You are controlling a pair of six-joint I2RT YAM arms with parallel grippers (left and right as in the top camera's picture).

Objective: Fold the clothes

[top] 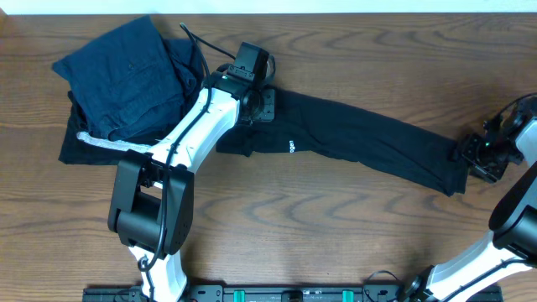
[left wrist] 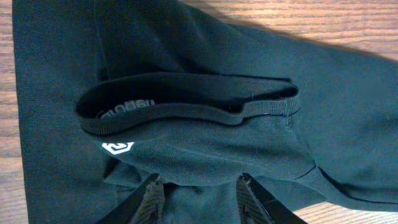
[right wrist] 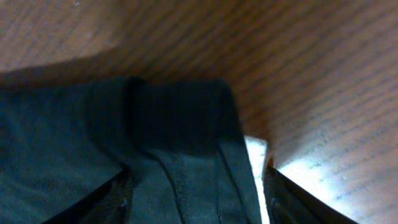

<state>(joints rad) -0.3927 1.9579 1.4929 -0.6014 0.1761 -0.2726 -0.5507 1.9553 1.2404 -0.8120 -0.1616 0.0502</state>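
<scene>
**Item:** black top (top: 361, 143).
**Location:** centre to right of the worktop (top: 336, 235). It is drawn out in a long band from the collar (left wrist: 186, 109), centre-left, to a ribbed end (right wrist: 180, 106) near the right edge. Its left part runs under the left arm (top: 193, 134), beside the navy folded garments (top: 126, 75) at far left.
**Look:** plain, soft and matte. There is a white logo (left wrist: 117, 147) below the collar and grey lettering (left wrist: 127, 107) inside it. Creases are few.
**Left claw** (left wrist: 199, 190): at the collar, fingers (left wrist: 148, 202) part-spread. Cloth lies between them, apparently unpinched.
**Right claw** (right wrist: 199, 193): at the ribbed end, spread wide and straddling the cloth.
**Step, by judgement:** laying-out; no fold made yet.
**Next move:** you need a fresh hold on one end, then carry it across the band with edges matched.
</scene>
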